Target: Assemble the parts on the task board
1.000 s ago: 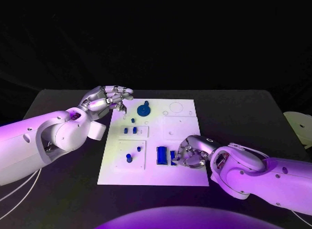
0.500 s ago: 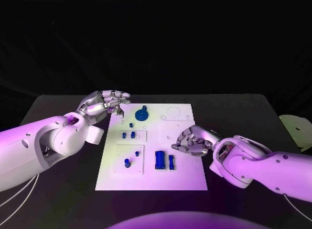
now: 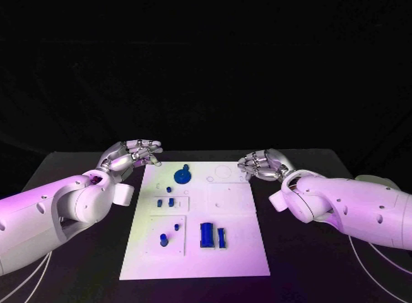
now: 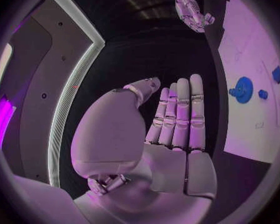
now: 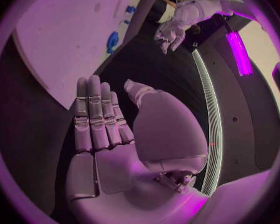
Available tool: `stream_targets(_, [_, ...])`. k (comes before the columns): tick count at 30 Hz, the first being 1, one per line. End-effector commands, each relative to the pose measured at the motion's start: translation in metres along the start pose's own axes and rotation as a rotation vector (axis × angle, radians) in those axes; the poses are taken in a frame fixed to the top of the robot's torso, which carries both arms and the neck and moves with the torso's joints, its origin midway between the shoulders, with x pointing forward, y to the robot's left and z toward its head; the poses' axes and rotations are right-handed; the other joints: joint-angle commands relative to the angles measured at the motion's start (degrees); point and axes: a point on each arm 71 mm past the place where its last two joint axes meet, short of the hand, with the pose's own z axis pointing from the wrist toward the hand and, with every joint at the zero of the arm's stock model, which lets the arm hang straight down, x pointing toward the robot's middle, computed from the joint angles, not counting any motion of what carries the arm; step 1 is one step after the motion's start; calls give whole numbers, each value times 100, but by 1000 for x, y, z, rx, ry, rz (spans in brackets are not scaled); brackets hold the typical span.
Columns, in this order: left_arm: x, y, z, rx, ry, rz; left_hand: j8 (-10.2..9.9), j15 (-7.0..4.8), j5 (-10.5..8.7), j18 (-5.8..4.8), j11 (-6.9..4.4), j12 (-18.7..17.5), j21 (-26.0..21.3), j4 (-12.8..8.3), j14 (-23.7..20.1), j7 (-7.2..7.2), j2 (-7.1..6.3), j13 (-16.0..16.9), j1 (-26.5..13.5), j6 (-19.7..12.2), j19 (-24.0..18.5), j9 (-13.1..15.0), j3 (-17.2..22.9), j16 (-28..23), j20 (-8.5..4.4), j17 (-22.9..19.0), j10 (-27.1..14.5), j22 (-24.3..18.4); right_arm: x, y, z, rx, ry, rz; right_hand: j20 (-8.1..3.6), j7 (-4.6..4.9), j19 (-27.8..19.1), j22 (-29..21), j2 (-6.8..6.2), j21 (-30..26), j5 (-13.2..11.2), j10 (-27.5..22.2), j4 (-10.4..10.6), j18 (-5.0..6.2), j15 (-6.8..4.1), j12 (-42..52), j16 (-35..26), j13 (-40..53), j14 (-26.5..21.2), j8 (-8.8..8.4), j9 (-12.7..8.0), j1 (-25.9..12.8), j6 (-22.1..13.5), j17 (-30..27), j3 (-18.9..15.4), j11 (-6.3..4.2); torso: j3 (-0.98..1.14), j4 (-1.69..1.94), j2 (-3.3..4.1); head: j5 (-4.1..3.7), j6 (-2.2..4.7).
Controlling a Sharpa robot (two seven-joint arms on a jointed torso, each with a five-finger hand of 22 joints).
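Observation:
The white task board (image 3: 231,211) lies in the middle of the black table. On it are a round blue part (image 3: 182,173) at the far end, two small blue blocks (image 3: 166,202), blue pegs (image 3: 164,238) and two long blue blocks (image 3: 210,235) near the front. My left hand (image 3: 133,153) hovers at the board's far left corner, and my right hand (image 3: 260,165) at its far right corner. The left wrist view shows the left hand (image 4: 171,129) flat, fingers straight, holding nothing. The right hand (image 5: 109,129) is equally flat and empty in the right wrist view.
Black table surface (image 3: 315,259) surrounds the board on every side. The left wrist view shows the board (image 4: 252,50) with the round blue part (image 4: 243,89) beside the palm, and the right hand (image 4: 191,7) farther off.
My right hand has left the long blue blocks at the board's near right and moved to its far right corner, empty. The left hand stayed near the far left corner. The head camera has shifted.

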Motion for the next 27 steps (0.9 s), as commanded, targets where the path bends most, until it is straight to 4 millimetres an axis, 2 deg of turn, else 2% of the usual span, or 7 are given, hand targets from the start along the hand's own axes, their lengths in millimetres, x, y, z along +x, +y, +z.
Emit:
stream_targets(1, [-9, 5, 2, 28, -102, -45, -98, 285, -24, -159, 144, -216, -871, 103, -664, 67, -88, -148, -103, -246, -673, -43, -31, -968, 251, -427, -325, -479, -8, 0, 11, -63, -50, 244, 179, 69, -210, -533, -98, -477, -26, 54, -90, -55, 160, -438, -670, -677, -318, -197, -211, -80, 20, -355, 134, 131, 14, -27, -120, 8, 152])
stream_targets(15, [-15, 22, 10, 52, -182, -64, -368, 680, -20, -127, 381, -985, -2881, 164, -1214, -29, 5, -228, 62, -620, -1211, -231, -385, -3210, 785, -1222, -836, -1742, -6, -10, 30, -101, -43, 299, 371, 147, 131, -2007, 106, -712, -48, 274, -603, 75, 237, -1162, -1628, -2212, 68, -620, -815, -358, 167, -1059, 106, 214, 125, -13, -199, 165, 415])
stream_targets(16, [-14, 24, 10, 17, -150, -48, -1892, -411, -1264, -1021, -759, -1492, -3991, -412, -5214, -1163, 1183, -588, -2308, -5069, -5162, -1372, -3076, -5199, -881, -1773, -6116, -2276, -9, -12, 30, -58, -81, 248, -982, -1157, -5267, -5555, 804, -1090, -544, -1520, -1074, -975, -494, -1581, -3257, -3159, -5660, -1275, -3276, -2470, -4667, -2534, -2669, -776, 85, -10, -206, 129, 386])
stream_targets(18, [-13, 24, 9, 17, -152, -47, -1892, -411, -1264, -1021, -759, -1492, -3991, -412, -5214, -1163, 1183, -588, -2478, -5069, -5162, -1372, -3076, -5199, -881, -1773, -6116, -2276, -9, -12, 29, -59, -82, 250, -982, -1157, -5267, -5555, 804, -1090, -544, -5615, -1074, -975, -494, -1581, -3257, -3159, -5660, -1275, -3276, -2661, -4667, -2534, -2669, -776, 89, -11, -216, 140, 395])
stream_targets(24, [-3, 24, 8, 18, -175, -24, -1892, -411, -1264, -1021, -759, -1492, -3991, -412, -5214, -1163, 1183, -588, -3603, -5069, -5162, -1372, -3076, -5199, -881, -1773, -6116, -2276, 1, -3, 24, -64, -107, 276, -982, -1157, -5267, -5555, 804, -1090, -544, -5615, -1074, -975, -494, -1581, -3257, -3159, -5660, -1275, -3276, -7447, -4667, -2534, -2669, -776, 161, -20, -363, 320, 525])
stream_targets(25, [-1, 24, 7, 19, -181, -18, -1892, -411, -1264, -1021, -759, -1492, -3991, -412, -5214, -1163, 1183, -588, -7756, -5069, -5162, -1372, -3076, -5199, -881, -1773, -6116, -2276, 3, 0, 22, -65, -114, 283, -982, -1157, -5267, -5555, 804, -1090, -544, -5615, -1074, -975, -494, -1581, -3257, -3159, -5660, -1275, -3276, -7447, -4667, -2534, -2669, -776, 173, -21, -386, 349, 546])
stream_targets(27, [5, 23, 6, 20, -196, -3, -1892, -411, -1264, -1021, -759, -1492, -3991, -412, -5214, -1163, 1183, -588, -7756, -5069, -5162, -1372, -3076, -5199, -881, -1773, -6116, -2276, 9, 6, 18, -66, -129, 300, -982, -1157, -5267, -5555, 804, -1090, -544, -5615, -1074, -975, -494, -1581, -3257, -3159, -5660, -1275, -3276, -7447, -4667, -2534, -2669, -776, 188, -23, -418, 388, 574])
